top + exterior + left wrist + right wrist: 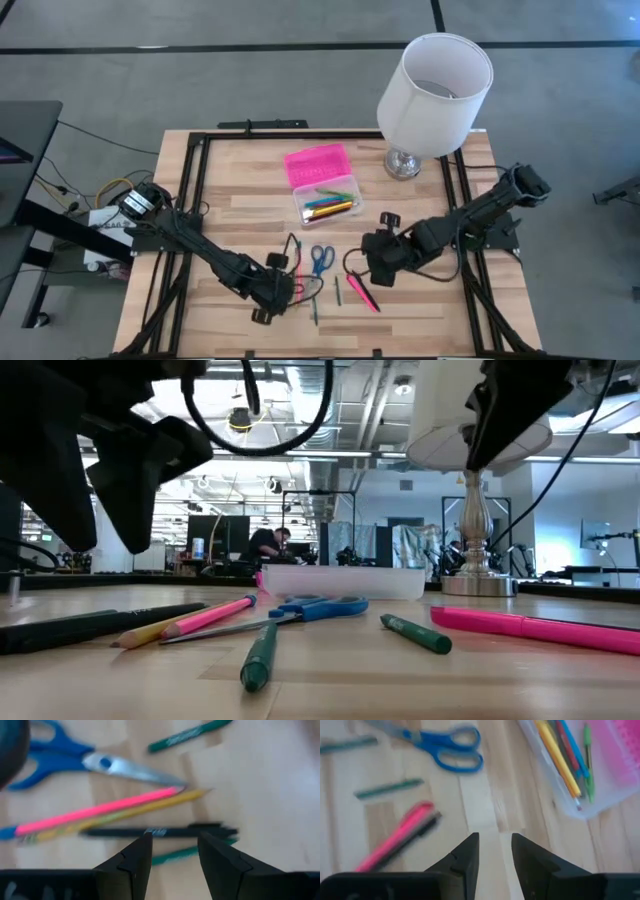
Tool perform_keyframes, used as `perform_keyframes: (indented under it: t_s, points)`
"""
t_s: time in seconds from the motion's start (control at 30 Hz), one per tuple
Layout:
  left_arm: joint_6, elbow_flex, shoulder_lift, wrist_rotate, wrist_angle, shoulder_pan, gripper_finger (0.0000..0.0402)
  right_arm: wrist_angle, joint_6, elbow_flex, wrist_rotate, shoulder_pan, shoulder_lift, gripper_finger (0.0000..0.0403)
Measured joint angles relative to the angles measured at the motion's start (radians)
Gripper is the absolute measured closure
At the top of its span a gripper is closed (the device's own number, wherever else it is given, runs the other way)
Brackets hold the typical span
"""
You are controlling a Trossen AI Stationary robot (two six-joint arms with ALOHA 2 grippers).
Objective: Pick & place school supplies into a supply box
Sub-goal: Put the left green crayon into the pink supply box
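No text can be read; pale print on the black pen (pixel 160 831) is too blurred.

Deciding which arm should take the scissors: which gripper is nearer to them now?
Left, narrowly. The left gripper sits just beside the blades' end of the scissors, by the loose pens. The right gripper is on their other side, slightly farther away.

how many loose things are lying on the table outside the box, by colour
blue scissors: 1
green pens: 3
pink: 2, the pink pencil and the pink marker
yellow pencil: 1
black pen: 1
total: 8; a dark stick beside the marker may be one more
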Motion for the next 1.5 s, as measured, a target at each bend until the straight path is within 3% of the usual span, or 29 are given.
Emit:
perform_keyframes:
  t_s: [0.1, 0.2, 0.37, 0.5, 0.8, 1.1, 1.5]
  points:
    - [0.007, -0.015, 0.000, 0.016, 0.048, 0.000, 0.0248, 0.005, 0.020, 0.000, 0.037, 0.018, 0.003, 0.0296]
    - [-0.085, -0.021, 0.000, -0.013, 0.008, 0.000, 0.0248, 0.011, 0.026, 0.001, 0.059, 0.035, -0.002, 0.0296]
    - [-0.387, -0.021, 0.000, -0.087, -0.067, 0.007, 0.0249, 0.017, 0.027, 0.001, 0.058, 0.040, -0.002, 0.0296]
    - [-0.636, -0.021, 0.000, -0.078, -0.091, 0.018, 0.0249, 0.015, 0.023, 0.001, 0.060, 0.039, -0.002, 0.0296]
    - [-0.922, -0.021, 0.000, -0.097, -0.085, -0.004, 0.0249, -0.025, 0.009, 0.001, 0.141, 0.067, -0.002, 0.0296]
    - [-1.038, -0.016, 0.045, -0.090, -0.076, -0.017, 0.0249, -0.057, 0.009, 0.001, 0.214, 0.126, -0.002, 0.0296]
    - [-1.041, 0.004, 0.112, -0.037, -0.078, -0.017, 0.0249, -0.067, 0.016, 0.001, 0.246, 0.146, -0.002, 0.0296]
